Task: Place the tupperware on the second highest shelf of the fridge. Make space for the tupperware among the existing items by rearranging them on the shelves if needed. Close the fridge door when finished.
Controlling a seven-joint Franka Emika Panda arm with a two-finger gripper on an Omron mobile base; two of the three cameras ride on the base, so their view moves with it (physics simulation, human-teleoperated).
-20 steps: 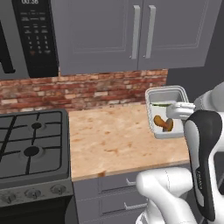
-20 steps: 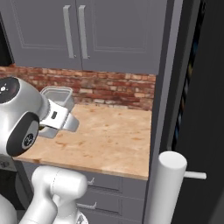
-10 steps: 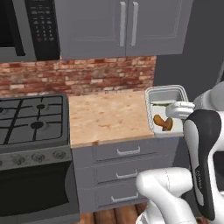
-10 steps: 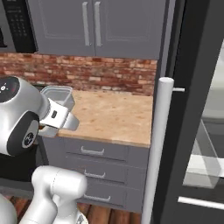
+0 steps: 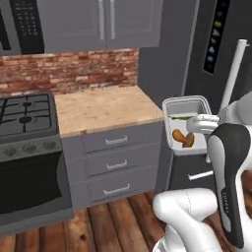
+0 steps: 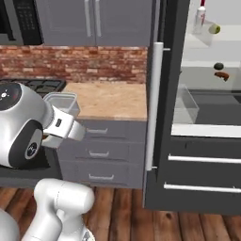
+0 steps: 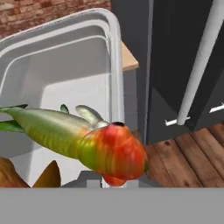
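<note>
Gripper [image 5: 201,124] clamped tight on tupperware [image 5: 185,124] rim, carried off the counter [image 5: 106,108]; risk of clipping the fridge [image 6: 165,94] door edge at three o'clock.

Translucent matt plastic tupperware [image 5: 186,124], glossy fish inside, wood-grain counter [image 5: 106,108], rough brick wall [image 5: 69,70], smooth dk-grey fridge [image 6: 175,117]

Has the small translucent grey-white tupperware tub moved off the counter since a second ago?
Yes. The small translucent grey-white tupperware tub was over the beige stone countertop; now, carried with the driving base, it hangs past its right edge, beside the dark grey fridge.
</note>
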